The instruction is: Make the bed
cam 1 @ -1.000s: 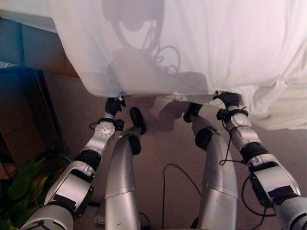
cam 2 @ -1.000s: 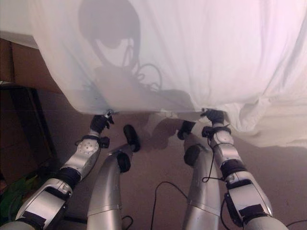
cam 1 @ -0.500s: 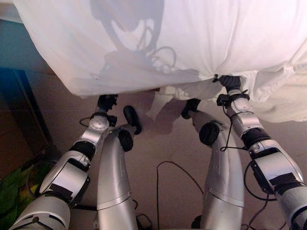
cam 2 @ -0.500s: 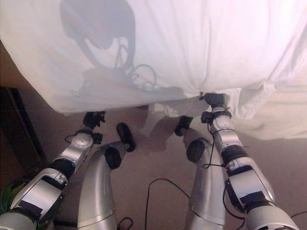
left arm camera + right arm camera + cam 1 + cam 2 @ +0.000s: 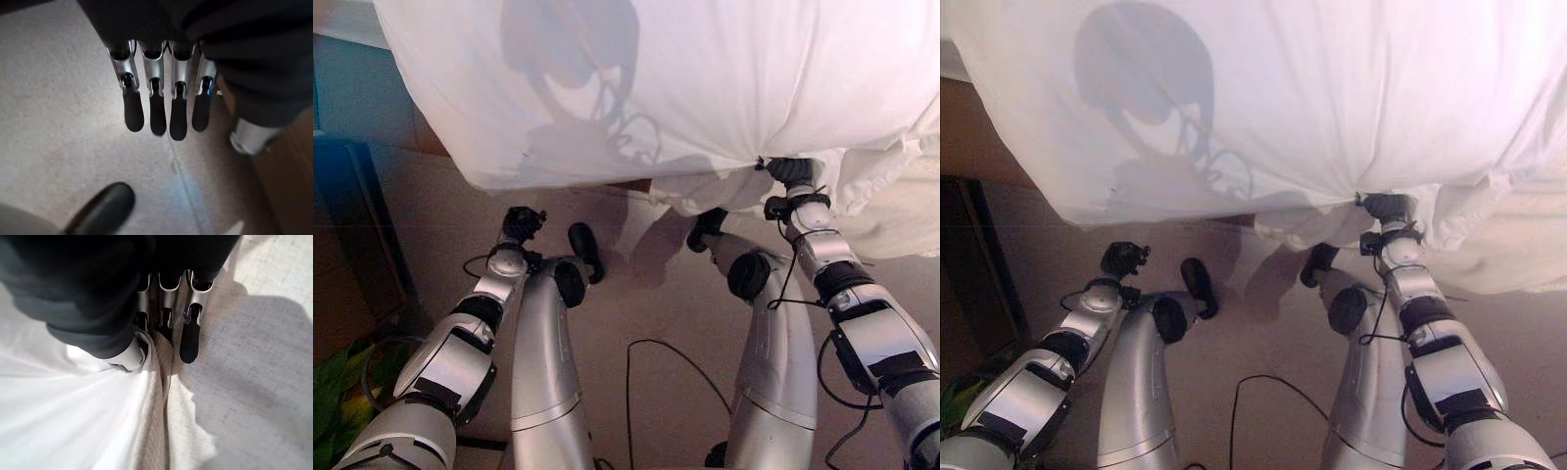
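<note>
- My right hand [image 5: 787, 172] pinches the sheet [image 5: 724, 78] edge; my left hand [image 5: 521, 222] hangs empty, fingers mostly curled, below it.
- Mid-spread: next, let go with the right.

Both arms are silver-grey with black joint rings and black strap panels. The left hand [image 5: 161, 98] and right hand [image 5: 171, 308] each carry a dark ribbed cover and silver fingers [image 5: 155, 83] ending in dark tips.
</note>
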{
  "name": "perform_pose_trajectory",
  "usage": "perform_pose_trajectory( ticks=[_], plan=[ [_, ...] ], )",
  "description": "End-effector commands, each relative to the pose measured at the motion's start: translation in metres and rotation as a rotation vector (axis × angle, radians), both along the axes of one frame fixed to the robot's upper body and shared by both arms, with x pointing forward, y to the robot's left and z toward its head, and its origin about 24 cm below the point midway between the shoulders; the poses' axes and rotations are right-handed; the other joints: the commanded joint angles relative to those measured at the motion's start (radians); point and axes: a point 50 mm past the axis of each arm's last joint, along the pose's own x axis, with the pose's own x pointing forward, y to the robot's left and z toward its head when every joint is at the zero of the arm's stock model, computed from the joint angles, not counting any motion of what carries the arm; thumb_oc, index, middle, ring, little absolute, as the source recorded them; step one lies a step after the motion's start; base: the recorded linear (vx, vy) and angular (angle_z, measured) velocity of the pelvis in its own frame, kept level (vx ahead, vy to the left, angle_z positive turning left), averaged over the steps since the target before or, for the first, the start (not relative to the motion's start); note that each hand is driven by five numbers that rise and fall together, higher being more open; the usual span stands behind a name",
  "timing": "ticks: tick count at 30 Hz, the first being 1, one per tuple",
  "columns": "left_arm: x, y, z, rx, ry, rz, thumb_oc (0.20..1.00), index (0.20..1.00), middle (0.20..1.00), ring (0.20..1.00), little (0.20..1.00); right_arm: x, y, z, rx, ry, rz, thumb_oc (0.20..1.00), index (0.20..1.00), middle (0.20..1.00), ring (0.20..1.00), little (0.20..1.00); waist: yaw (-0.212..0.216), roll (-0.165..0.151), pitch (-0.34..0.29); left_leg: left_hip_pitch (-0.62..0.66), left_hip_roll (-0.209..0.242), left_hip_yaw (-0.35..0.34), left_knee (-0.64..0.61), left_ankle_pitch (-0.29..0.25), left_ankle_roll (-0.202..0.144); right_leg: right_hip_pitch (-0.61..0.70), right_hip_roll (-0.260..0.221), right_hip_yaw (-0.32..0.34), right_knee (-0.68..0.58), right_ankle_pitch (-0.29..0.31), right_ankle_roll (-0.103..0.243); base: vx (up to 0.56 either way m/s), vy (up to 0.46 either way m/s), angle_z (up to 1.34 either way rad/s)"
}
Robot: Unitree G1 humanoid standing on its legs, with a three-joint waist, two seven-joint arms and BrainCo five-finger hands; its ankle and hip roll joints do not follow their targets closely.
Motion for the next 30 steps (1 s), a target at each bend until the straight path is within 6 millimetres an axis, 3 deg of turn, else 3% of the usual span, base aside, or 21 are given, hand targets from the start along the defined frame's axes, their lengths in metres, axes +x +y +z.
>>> perform_pose_trajectory(
  ticks=[1, 5, 16, 22, 30],
  plan=[
    [-0.018, 0.002, -0.04, 0.028, 0.159, 0.012, 1.0, 1.0, 1.0, 1.0, 1.0, -0.068, -0.076, -0.152, -0.275, 0.784, -0.313, 1.0, 1.0, 1.0, 1.0, 1.0, -0.001, 0.037, 0.012, 0.003, -0.064, 0.03, -0.137, 0.145, -0.016, -0.018, -0.001, 0.026, 0.05, -0.07, 0.108, -0.08, -0.027, -0.01],
    [-0.022, 0.006, -0.045, 0.054, 0.189, 0.007, 1.0, 1.0, 1.0, 1.0, 1.0, -0.079, -0.083, -0.162, -0.282, 0.839, -0.322, 1.0, 1.0, 1.0, 1.0, 1.0, -0.006, 0.027, 0.012, 0.083, -0.07, 0.054, -0.276, 0.193, -0.027, 0.074, 0.021, -0.013, -0.092, -0.023, 0.123, -0.11, -0.026, 0.04],
    [-0.033, 0.028, -0.047, 0.114, 0.221, 0.027, 1.0, 1.0, 1.0, 1.0, 1.0, -0.116, -0.105, -0.189, -0.201, 0.947, -0.391, 1.0, 1.0, 1.0, 1.0, 1.0, -0.014, 0.012, 0.012, 0.217, -0.066, 0.076, -0.47, 0.262, -0.038, 0.237, 0.047, -0.077, -0.309, 0.076, 0.166, -0.08, 0.0, -0.01],
    [-0.041, 0.034, -0.055, 0.091, 0.247, 0.034, 1.0, 1.0, 1.0, 1.0, 1.0, -0.14, -0.111, -0.208, -0.181, 1.042, -0.401, 1.0, 1.0, 1.0, 1.0, 1.0, -0.018, 0.009, 0.012, 0.284, -0.06, 0.062, -0.502, 0.271, -0.046, 0.311, 0.063, -0.088, -0.341, 0.072, 0.161, -0.05, -0.015, -0.05],
    [-0.064, 0.04, -0.083, 0.043, 0.326, 0.066, 1.0, 1.0, 1.0, 1.0, 1.0, -0.16, -0.111, -0.225, -0.138, 1.091, -0.416, 1.0, 1.0, 1.0, 1.0, 1.0, -0.015, -0.012, 0.012, 0.445, -0.041, 0.06, -0.55, 0.27, -0.055, 0.484, 0.048, -0.128, -0.4, 0.074, 0.168, 0.0, -0.017, 0.0]
  ],
)
